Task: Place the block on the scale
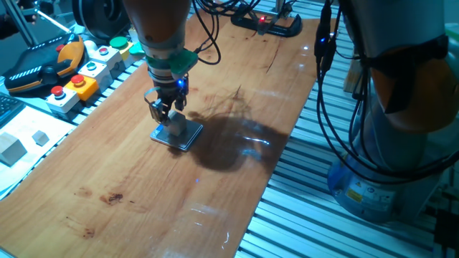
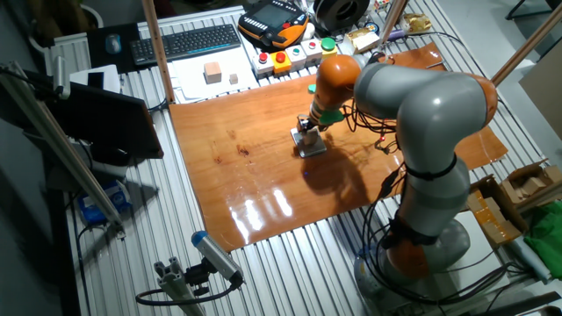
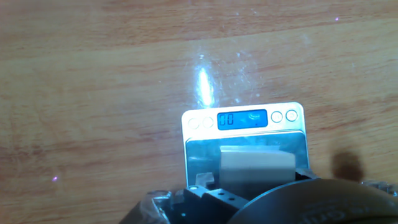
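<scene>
1. Block (image 3: 256, 165) sits on the scale (image 3: 244, 138), low in the centre of the hand view; it looks pale beige-grey and rests on the reflective top plate, just below the lit blue display; the display shows digits, too blurred to read with confidence.

2. Scale (image 1: 177, 134) lies flat on the wooden bench (image 1: 129, 186), left of centre in one fixed view; in the other fixed view the scale (image 2: 312, 147) sits near the middle of the frame, on the orange-brown board.

3. Tool (image 1: 165, 111) stands directly over the scale in one fixed view, its dark fingers reaching down to the block (image 1: 173, 127); in the other fixed view the tool (image 2: 306, 128) is just above the same spot; the fingers flank the block, standing spread rather than pinching it, though the hand view shows only the dark body of the tool along its bottom edge.

4. Arm descends from the top of one fixed view, with an orange joint and a green ring above the tool; in the other fixed view its grey and orange body fills the right half of the frame.

5. Push-button boxes (image 1: 79, 82) line the upper left edge of the bench in one fixed view; two pale wooden blocks (image 1: 11, 149) lie at the far left of that frame, well apart from the scale.

6. Keyboard (image 2: 186, 41) lies at the upper left of the other fixed view, beyond the bench.
</scene>
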Available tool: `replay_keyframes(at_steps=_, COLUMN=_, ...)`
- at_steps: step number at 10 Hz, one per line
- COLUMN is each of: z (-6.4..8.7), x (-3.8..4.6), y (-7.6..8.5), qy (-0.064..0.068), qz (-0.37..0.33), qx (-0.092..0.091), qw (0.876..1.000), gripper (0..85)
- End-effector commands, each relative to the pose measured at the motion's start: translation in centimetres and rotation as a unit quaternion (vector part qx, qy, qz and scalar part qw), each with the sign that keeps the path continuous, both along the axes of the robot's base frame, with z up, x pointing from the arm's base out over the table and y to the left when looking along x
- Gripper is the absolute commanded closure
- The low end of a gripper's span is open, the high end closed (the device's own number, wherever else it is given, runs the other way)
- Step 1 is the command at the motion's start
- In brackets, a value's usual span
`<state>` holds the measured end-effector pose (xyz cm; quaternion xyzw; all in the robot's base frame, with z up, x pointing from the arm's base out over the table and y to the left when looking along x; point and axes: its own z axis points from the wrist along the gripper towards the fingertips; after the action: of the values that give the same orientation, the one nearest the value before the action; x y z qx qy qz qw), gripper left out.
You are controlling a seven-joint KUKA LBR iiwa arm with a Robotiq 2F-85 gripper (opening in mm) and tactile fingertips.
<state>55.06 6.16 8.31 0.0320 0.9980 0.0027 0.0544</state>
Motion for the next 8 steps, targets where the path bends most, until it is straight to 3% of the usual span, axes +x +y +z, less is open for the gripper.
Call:
replay_keyframes(at_steps=1, z=0.3, x=-0.03, y=0.0, qy=-0.001, qz=-0.002, qx=-0.001, qw=1.000, gripper=20.3)
replay_keyframes(at_steps=5, z=2.2, x=-0.23, y=-0.3, qy=-0.003, qz=-0.008, qx=-0.009, qw=1.000, gripper=21.3)
replay_keyframes(at_steps=8, z=4.5, x=-0.25, y=-1.4, qy=0.003, qz=-0.008, qx=-0.014, qw=1.000, gripper=28.7)
